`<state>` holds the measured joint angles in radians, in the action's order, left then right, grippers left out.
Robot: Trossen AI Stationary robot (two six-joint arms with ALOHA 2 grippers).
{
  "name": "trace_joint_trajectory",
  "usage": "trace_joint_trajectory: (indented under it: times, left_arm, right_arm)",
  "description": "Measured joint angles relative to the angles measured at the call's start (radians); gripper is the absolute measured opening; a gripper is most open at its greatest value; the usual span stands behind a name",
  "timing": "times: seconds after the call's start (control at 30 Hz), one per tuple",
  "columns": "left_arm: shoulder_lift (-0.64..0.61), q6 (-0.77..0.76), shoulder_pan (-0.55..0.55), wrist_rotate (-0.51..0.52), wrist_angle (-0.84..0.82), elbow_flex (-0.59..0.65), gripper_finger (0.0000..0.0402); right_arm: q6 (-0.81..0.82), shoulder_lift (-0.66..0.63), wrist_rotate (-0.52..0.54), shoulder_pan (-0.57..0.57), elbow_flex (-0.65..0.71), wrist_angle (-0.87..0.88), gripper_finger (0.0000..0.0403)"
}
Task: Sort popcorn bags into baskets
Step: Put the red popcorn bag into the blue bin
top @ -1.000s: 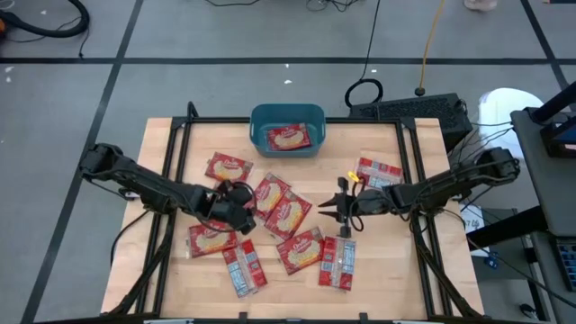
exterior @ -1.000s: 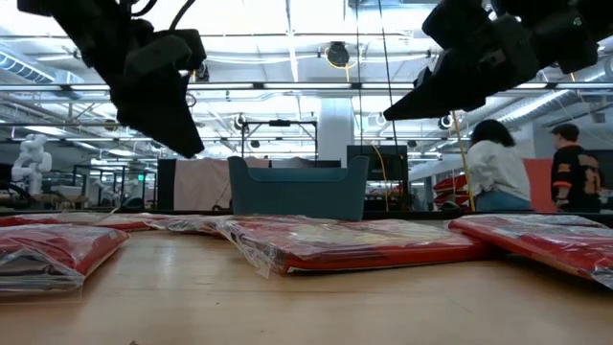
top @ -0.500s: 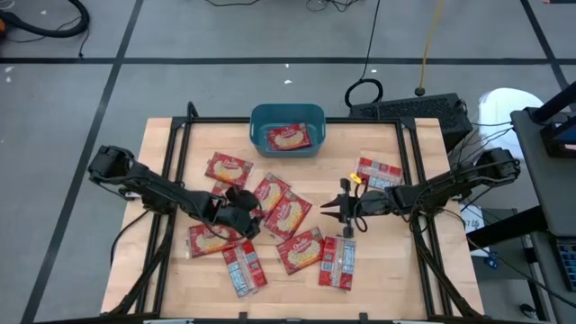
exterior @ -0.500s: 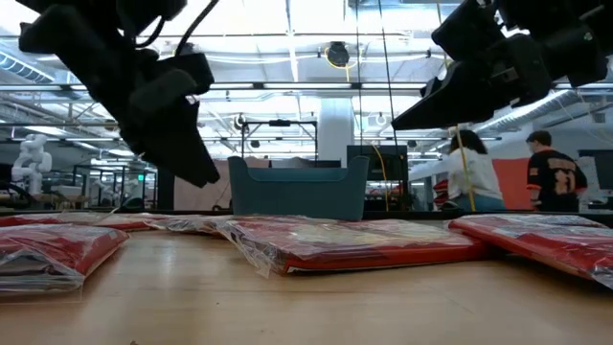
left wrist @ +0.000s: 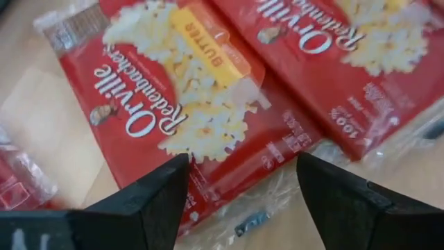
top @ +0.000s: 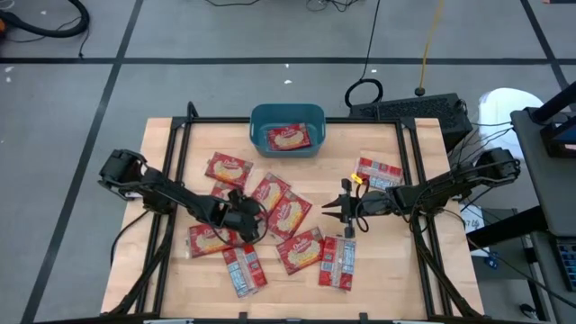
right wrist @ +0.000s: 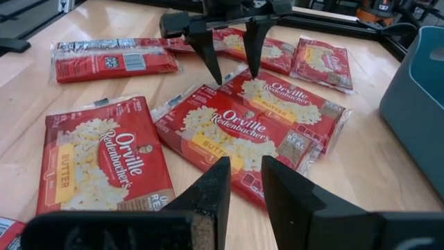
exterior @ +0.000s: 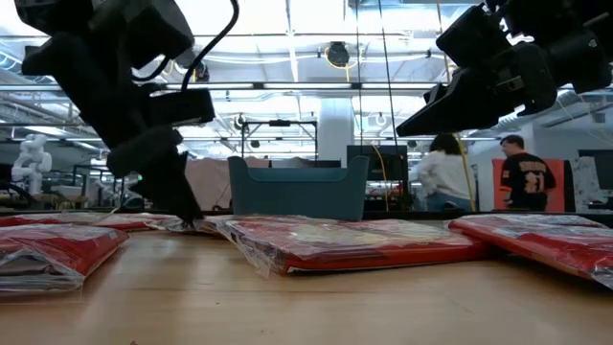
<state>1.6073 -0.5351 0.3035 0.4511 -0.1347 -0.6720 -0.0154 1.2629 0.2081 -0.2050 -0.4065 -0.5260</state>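
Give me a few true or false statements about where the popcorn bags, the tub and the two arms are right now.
1. One flat red popcorn packet lies inside the teal-blue plastic tub. True.
2. The left end effector holds a packet in the air. False: its fingers are spread, low over a label-up packet lying on the wooden table.
3. The right end effector hangs above the table with nothing in it. True.
4. The tub sits at the near edge of the table. False: it is at the far edge.
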Motion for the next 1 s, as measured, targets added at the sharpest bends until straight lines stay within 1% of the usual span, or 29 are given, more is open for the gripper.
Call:
trace_joint_trajectory:
  times: [0.13,0.3,0.5,0.63,0.77,0.87,0.93,1.0]
  left_arm:
    - [-0.004,0.019,0.007,0.01,-0.023,0.001,0.0283]
    - [-0.061,0.018,0.014,0.008,-0.137,0.0,0.0289]
    - [-0.101,0.017,0.011,0.006,-0.251,0.001,0.0272]
    - [-0.101,0.017,-0.003,-0.017,-0.271,0.013,0.0263]
    - [-0.101,0.015,-0.028,-0.063,-0.233,0.025,0.0258]
    - [-0.103,0.031,-0.074,-0.167,-0.145,0.066,0.0248]
    - [-0.097,0.036,-0.106,-0.22,-0.07,0.104,0.0234]
    - [-0.096,0.04,-0.122,-0.234,-0.039,0.122,0.0212]
  right_arm:
    - [0.0,0.0,0.0,0.0,0.0,0.0,0.0075]
    - [-0.009,0.0,0.0,0.0,0.0,0.002,0.0075]
    - [-0.039,0.0,0.0,0.001,0.0,-0.003,0.0075]
    - [-0.05,0.0,0.0,0.001,0.0,-0.011,0.0075]
    - [-0.05,0.0,0.0,0.001,0.0,-0.009,0.0075]
    - [-0.053,0.0,0.0,0.0,0.0,-0.017,0.0075]
    - [-0.053,0.0,-0.001,0.0,0.0,-0.023,0.0075]
    - [-0.051,0.0,-0.002,0.0,0.0,-0.024,0.0075]
